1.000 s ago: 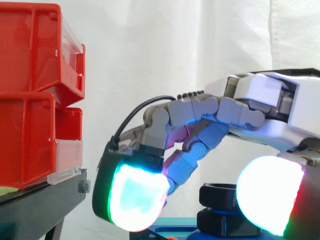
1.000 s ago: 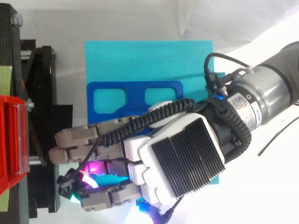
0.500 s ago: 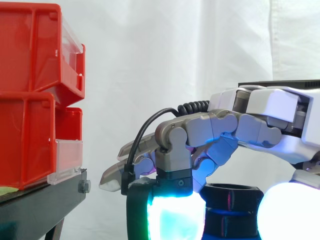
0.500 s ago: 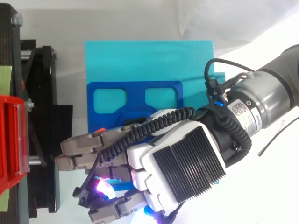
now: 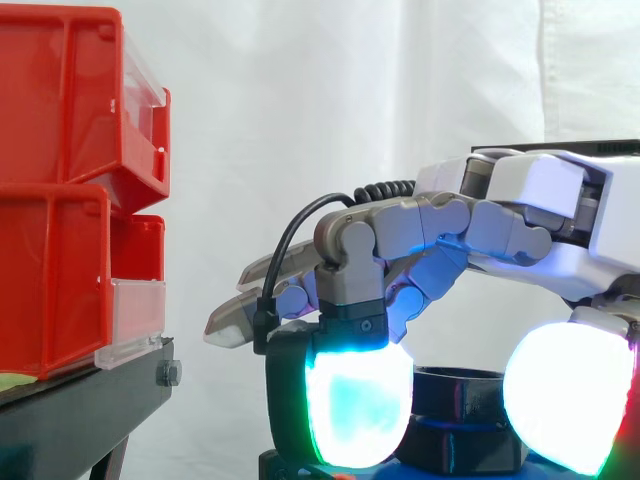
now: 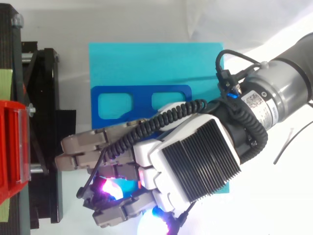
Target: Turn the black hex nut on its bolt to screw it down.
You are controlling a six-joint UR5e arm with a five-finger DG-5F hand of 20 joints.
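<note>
Out beyond the fingertips I see the red bins [image 5: 60,190] on their black stand [image 5: 85,405], and under the palm a cyan mat [image 6: 146,63] carrying a blue plate [image 6: 142,92]. The robot hand [image 6: 195,156] has most fingers stretched out, while one curled finger and the thumb point down near the black hex nut [image 5: 458,395] just below the palm.

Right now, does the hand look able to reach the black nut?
Probably yes: the hand sits right over the nut, with nothing between them; the red bins stand well off to the side.
</note>
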